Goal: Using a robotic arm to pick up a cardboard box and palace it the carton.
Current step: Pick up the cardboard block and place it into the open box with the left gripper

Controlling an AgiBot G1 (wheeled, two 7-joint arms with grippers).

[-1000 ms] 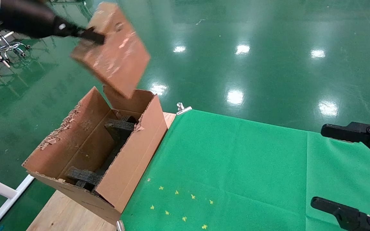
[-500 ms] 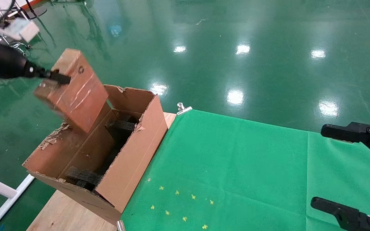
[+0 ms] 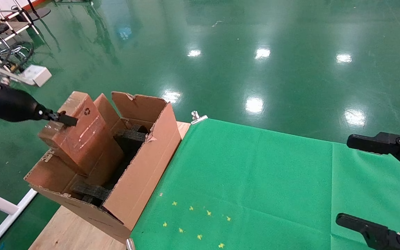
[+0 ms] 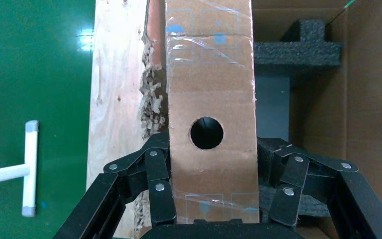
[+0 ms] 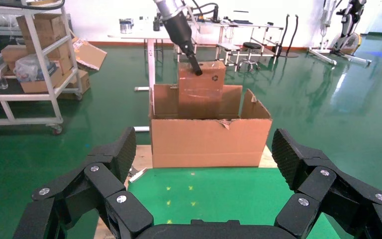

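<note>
Only at the left wrist, cardboard box [image 4: 210,99] hole.

We note a green cloth [image 3: 255,180] over a wooden table [image 3: 68,232], a metal clip [image 3: 197,117] at its far corner, yellow star marks [image 3: 194,222], a glossy green floor [image 3: 255,52], a shelving rack [image 5: 35,59] holding boxes.

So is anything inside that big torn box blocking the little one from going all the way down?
Possibly. The cardboard box, gripped by the left tool, is already partly inside the carton. Black foam blocks lie at the bottom, one at each end, so it may land on them. The right tool is parked far away.
</note>
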